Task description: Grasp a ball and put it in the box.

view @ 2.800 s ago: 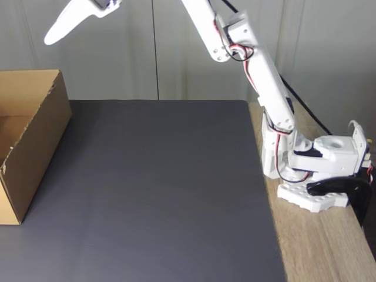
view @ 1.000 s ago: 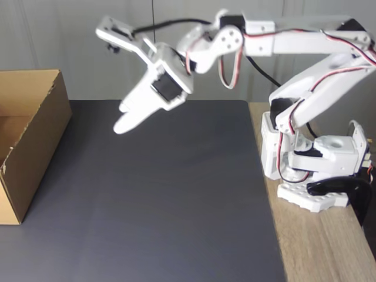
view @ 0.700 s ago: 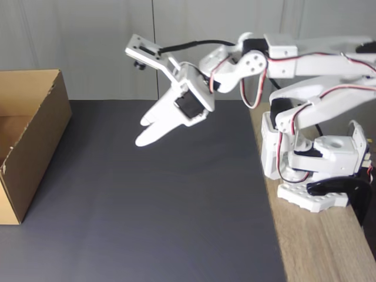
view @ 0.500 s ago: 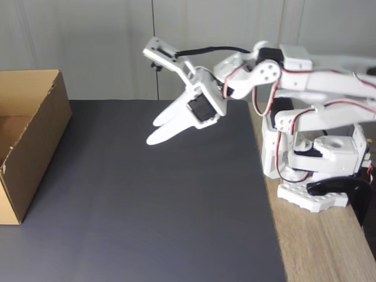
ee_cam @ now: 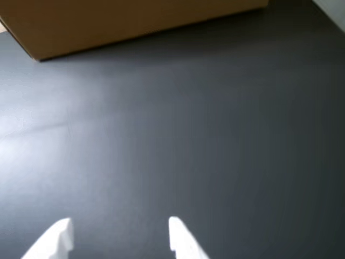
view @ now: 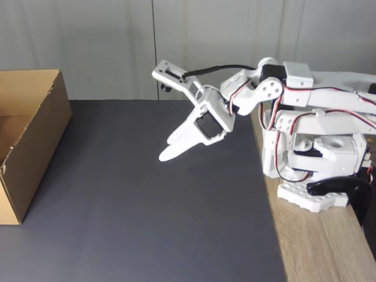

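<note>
Presently, in the wrist view, the white two-finger tool [ee_cam: 118, 237] shows two fingertips set wide apart with nothing between them, above a dark grey mat [ee_cam: 205, 135]. The brown corrugated cardboard box [ee_cam: 118, 21] lies along the top edge.

In the fixed view, the tool [view: 171, 147] hangs above the mat, well apart from the box [view: 29, 147] at left. The light wooden desk [view: 329, 247] carries the arm's base.

- I've got a light wood table [view: 320, 247] here, with a big dark grey mat [view: 147, 200] covering most of it.
- The cardboard box [view: 26, 147] sits on the mat's left edge in the fixed view; in the wrist view its brown side [ee_cam: 135, 19] runs along the top.
- The arm's white base [view: 311, 197] stands on the bare wood, just right of the mat.
</note>
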Tool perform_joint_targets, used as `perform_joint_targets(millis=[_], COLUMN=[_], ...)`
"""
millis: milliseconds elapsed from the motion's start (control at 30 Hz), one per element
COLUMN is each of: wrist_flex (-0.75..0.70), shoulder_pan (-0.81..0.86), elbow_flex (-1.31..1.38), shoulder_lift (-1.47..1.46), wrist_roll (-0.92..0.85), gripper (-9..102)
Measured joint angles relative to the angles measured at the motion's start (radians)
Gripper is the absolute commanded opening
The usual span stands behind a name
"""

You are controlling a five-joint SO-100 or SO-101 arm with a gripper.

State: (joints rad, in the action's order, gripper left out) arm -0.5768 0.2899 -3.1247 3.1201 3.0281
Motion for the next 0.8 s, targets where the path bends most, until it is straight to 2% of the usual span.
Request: perform_joint_targets(millis=[167,400,800], wrist_flex=[-0.020,-0.080,-0.314], shoulder_pan=[-0.018,-0.074,-0.196], elbow_flex=[-0.026,-0.028,-0.028], shoulder_lift=[0.005,0.005,0.006], wrist_roll=[-0.035,-0.054,-0.055], gripper=[0,0,0])
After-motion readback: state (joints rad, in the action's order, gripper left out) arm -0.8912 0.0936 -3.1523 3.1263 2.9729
